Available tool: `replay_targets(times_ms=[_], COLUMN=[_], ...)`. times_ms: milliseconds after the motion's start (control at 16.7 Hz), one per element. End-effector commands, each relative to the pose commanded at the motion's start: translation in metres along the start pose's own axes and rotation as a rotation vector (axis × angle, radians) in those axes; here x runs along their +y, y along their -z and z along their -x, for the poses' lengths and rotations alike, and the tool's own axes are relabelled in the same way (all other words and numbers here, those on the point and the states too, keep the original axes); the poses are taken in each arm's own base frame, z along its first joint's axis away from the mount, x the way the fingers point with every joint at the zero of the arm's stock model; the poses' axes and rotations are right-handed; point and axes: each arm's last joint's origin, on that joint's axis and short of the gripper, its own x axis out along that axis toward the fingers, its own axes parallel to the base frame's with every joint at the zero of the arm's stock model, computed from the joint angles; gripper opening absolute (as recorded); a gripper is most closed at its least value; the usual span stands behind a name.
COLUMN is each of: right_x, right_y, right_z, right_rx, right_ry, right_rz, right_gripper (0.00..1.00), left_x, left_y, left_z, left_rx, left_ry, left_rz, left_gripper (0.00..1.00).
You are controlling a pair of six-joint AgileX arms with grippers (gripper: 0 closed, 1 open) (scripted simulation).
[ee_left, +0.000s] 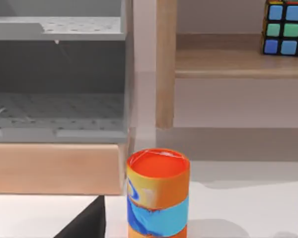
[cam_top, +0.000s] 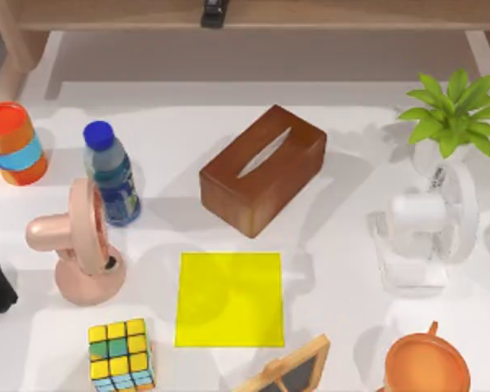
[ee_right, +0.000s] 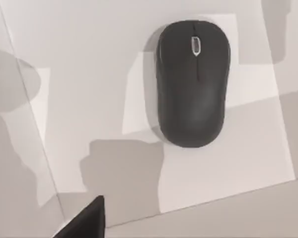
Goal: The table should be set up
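Broad white table (cam_top: 343, 245) across the whole top view, serving as the surface for everything below. At its middle, toward the near edge: a yellow square mat (cam_top: 229, 298), lying flat with nothing on it. Just behind the mat: a brown wooden tissue box (cam_top: 263, 170), turned at an angle.

On the left side: an orange-and-blue striped can (cam_top: 15, 144) standing upright, a blue-capped bottle (cam_top: 112, 174) near it, a pink desk fan (cam_top: 77, 241) right beside the bottle, and a puzzle cube (cam_top: 121, 354) at the near edge.

On the right side: a potted green plant (cam_top: 453, 114), a white desk fan (cam_top: 425, 220) in front of it, and an orange cup (cam_top: 427, 366) at the near corner. Between cube and cup: a wood-framed chalkboard (cam_top: 290, 371), tilted.

Left gripper (ee_left: 87, 222) low, facing the striped can, with a wooden shelf behind (spread or pressed together, impossible to say). Right gripper (ee_right: 84, 220) above a black computer mouse (ee_right: 191, 84) on the white surface (likewise impossible to say).
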Motion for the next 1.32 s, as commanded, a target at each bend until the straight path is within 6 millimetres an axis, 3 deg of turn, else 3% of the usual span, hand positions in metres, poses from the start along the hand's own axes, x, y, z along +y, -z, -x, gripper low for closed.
replay_targets(times_ms=[180,360,840,1320], right_x=[-0.001,0.0,0.001,0.001], right_y=[-0.02,-0.028,-0.03,-0.027], right_z=[-0.053,-0.084,-0.093,-0.115], right_rx=[0.104,0.15,0.155,0.15], right_ry=[-0.021,-0.035,-0.04,-0.04], right_rz=[0.019,0.027,0.03,0.029], right_gripper=[1.0,1.0,1.0,1.0], left_x=[0.0,0.0,0.0,0.0], left_y=[0.0,0.0,0.0,0.0], left_z=[0.0,0.0,0.0,0.0], left_rx=[0.0,0.0,0.0,0.0], left_ry=[0.0,0.0,0.0,0.0], left_rz=[0.0,0.0,0.0,0.0], left_gripper=[1.0,1.0,1.0,1.0])
